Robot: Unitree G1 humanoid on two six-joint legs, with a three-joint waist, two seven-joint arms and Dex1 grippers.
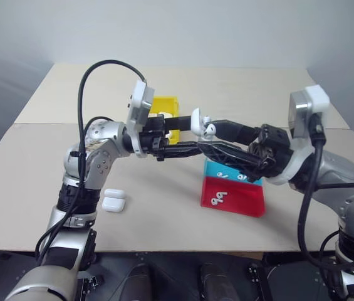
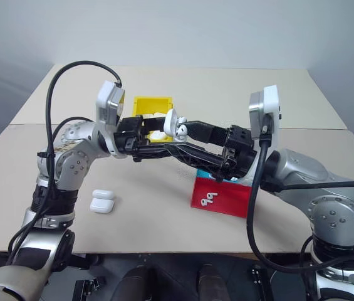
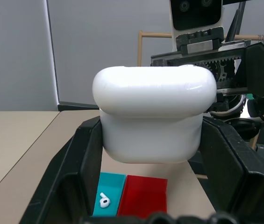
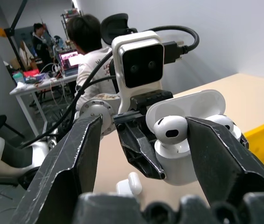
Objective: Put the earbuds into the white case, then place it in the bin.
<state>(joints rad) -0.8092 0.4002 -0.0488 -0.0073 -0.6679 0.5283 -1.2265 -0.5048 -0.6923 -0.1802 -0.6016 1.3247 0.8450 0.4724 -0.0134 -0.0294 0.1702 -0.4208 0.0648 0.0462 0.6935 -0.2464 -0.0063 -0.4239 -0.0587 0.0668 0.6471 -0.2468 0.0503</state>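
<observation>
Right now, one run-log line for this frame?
left gripper: shut on white case, lid open | right gripper: open, just off it | two earbuds: in case | earbud: on tray

At frame centre the open case (image 1: 198,121) is held above the counter (image 1: 164,207), two earbuds (image 1: 209,130) sitting in it. The bin (image 1: 164,106) stands behind it, the tray (image 1: 233,195) at lower right, another open case (image 1: 113,200) at lower left.

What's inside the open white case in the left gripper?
Two earbuds sit in the white case, stems down. The second one is partly hidden by the right gripper's finger.
</observation>
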